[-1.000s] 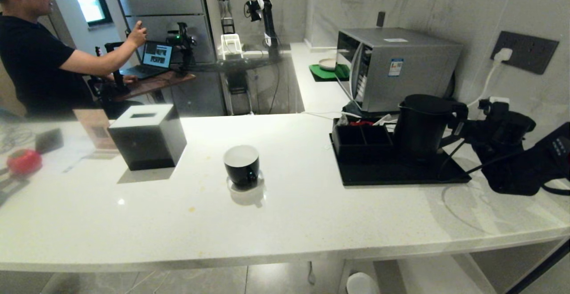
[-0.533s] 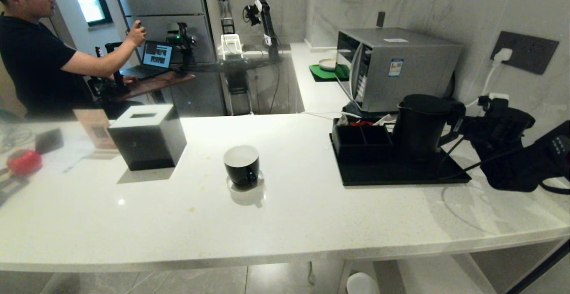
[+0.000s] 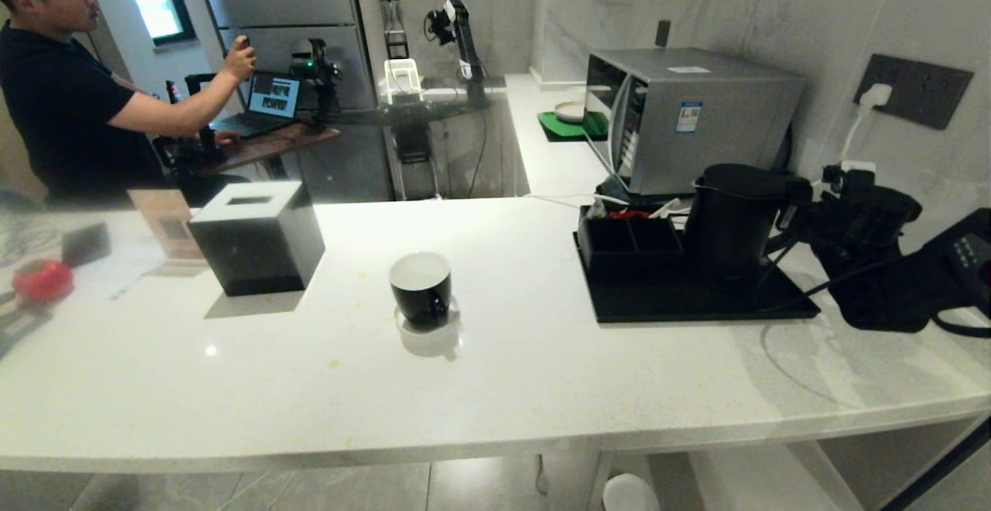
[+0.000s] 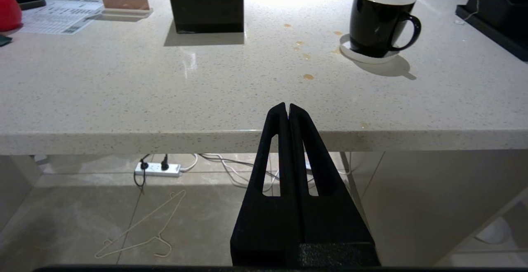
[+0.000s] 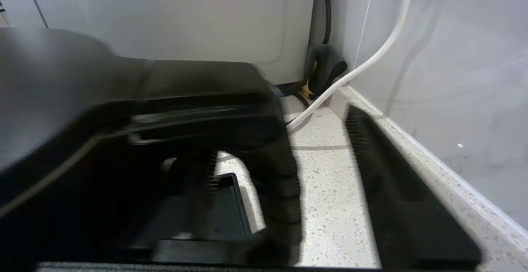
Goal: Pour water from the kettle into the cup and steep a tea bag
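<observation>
- As seen from the head camera, reaches with right gripper (image 3: pixel 797 203) to the loop handle of kettle (image 3: pixel 732 213), at the far right of counter (image 3: pixel 542 372).
- Has the fingers (image 5: pixel 396 189) apart, one on each side of the handle; shows a gap between the outer finger and the handle, so not clamped.
- Finds kettle upright on black tray (image 3: pixel 697 308), just beside compartmented box (image 3: pixel 627 246) and in front of microwave (image 3: pixel 697 116).
- Finds cup (image 3: pixel 420 288) on white coaster (image 4: pixel 363 56) at mid-counter, well apart from right gripper.
- Holds left gripper (image 4: pixel 288 106) low before the counter edge, fingers pressed together, empty, well apart from cup.
</observation>
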Motion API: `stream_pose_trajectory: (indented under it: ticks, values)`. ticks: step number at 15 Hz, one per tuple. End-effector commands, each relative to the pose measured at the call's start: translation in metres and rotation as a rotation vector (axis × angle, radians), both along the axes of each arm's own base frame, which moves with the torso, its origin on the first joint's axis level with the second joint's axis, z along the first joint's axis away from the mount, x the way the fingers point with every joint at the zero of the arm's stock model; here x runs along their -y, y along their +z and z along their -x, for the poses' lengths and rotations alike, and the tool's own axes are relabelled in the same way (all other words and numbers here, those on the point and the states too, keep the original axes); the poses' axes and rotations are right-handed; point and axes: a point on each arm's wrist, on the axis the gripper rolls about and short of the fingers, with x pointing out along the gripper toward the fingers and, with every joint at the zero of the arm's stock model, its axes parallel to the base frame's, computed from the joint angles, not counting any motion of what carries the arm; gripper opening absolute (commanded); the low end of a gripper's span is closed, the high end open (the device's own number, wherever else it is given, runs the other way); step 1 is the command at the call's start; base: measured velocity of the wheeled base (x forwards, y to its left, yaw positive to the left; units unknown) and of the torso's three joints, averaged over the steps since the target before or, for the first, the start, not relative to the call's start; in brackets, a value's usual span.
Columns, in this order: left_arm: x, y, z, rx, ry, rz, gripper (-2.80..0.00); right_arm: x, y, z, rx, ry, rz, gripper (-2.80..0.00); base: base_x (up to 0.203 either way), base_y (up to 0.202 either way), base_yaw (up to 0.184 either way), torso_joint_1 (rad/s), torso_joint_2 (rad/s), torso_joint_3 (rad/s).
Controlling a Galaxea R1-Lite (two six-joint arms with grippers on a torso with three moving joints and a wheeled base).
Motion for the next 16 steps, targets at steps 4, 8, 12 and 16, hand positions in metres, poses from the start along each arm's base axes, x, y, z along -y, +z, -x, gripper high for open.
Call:
stream_pose_trajectory:
  ticks: [4, 8, 12, 16]
  values:
    - [0.000, 0.000, 0.000, -0.001, 0.001, 0.001, -2.80, -0.002, 0.005, 0.001, 0.021, 0.002, 0.006, -2.80, 0.000, 0.000, 0.000, 0.000, 0.00, 0.000]
    - [0.000, 0.000, 0.000, -0.001, 0.001, 0.001, -2.80, -0.008, 0.004, 0.001, 0.021, 0.013, 0.007, -2.80, 0.000, 0.000, 0.000, 0.000, 0.00, 0.000]
    - [0.000, 0.000, 0.000, -0.001, 0.001, 0.001, -2.80, -0.010, 0.007, 0.002, 0.025, 0.023, 0.007, -2.80, 0.000, 0.000, 0.000, 0.000, 0.00, 0.000]
    - [0.000, 0.000, 0.000, -0.001, 0.001, 0.001, -2.80, -0.011, 0.014, 0.004, 0.045, 0.028, -0.016, -2.80, 0.000, 0.000, 0.000, 0.000, 0.00, 0.000]
